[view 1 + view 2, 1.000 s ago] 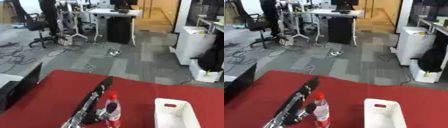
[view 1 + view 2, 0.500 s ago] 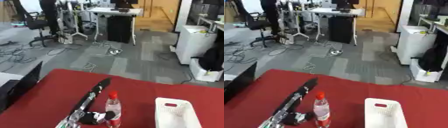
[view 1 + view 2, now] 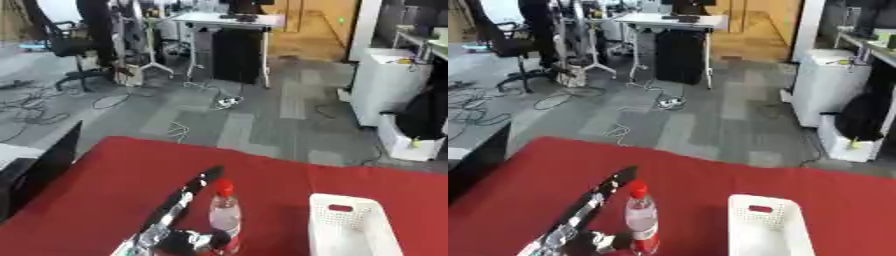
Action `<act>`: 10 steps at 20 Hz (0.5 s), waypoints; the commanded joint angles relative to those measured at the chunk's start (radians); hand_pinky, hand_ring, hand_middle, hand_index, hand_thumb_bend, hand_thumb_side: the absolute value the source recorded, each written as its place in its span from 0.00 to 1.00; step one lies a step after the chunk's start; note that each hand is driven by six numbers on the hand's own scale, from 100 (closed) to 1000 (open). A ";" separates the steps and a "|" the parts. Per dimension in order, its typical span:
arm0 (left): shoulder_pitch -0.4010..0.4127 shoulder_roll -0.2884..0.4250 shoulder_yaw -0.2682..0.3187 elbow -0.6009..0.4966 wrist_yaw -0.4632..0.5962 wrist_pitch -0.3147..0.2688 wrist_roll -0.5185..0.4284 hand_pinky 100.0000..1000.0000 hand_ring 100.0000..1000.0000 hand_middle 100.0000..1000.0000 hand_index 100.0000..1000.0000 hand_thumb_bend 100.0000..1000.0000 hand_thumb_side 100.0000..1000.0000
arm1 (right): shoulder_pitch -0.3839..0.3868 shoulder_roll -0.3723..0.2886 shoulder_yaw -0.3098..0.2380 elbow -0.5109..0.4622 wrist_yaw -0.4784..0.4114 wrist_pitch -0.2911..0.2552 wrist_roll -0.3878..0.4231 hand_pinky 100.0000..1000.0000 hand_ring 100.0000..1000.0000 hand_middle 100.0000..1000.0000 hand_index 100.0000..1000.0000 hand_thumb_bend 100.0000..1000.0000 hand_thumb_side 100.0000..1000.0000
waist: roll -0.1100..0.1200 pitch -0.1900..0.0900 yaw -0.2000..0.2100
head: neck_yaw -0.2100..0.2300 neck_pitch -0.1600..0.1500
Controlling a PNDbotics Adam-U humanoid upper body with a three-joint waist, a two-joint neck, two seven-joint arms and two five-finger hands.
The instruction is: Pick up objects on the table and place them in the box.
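Bottle (image 3: 225, 216): one, red cap, upright on the red table (image 3: 105, 185), left of the one white box (image 3: 350, 231). Your left hand (image 3: 179, 241) sits at its base, grip unclear. Same as before.

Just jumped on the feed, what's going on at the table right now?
The robot's left hand is low at the near edge of the red table, right against the base of an upright clear bottle with a red cap. Whether the fingers are closed round it can't be made out. The white box sits to the bottle's right, apart from it. The bottle is not yet in the box. The right hand isn't visible.
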 commanded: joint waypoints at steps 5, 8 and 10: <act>-0.020 -0.005 -0.004 0.013 -0.028 -0.001 -0.010 1.00 0.99 1.00 1.00 0.68 0.73 | -0.012 -0.013 -0.001 -0.013 -0.011 0.001 0.008 0.86 0.84 0.85 0.85 0.00 0.97 | 0.001 -0.006 -0.006 | -0.009 0.005; -0.022 -0.011 -0.007 0.023 -0.034 -0.002 -0.012 1.00 0.97 1.00 1.00 0.68 0.73 | -0.013 -0.012 -0.001 -0.014 -0.014 0.001 0.010 0.86 0.84 0.85 0.84 0.00 0.96 | 0.002 -0.005 -0.008 | -0.010 0.006; -0.026 -0.016 -0.009 0.030 -0.035 -0.004 -0.011 1.00 0.97 1.00 1.00 0.68 0.74 | -0.013 -0.012 -0.001 -0.015 -0.015 0.002 0.011 0.86 0.84 0.85 0.84 0.00 0.97 | 0.002 -0.005 -0.010 | -0.010 0.006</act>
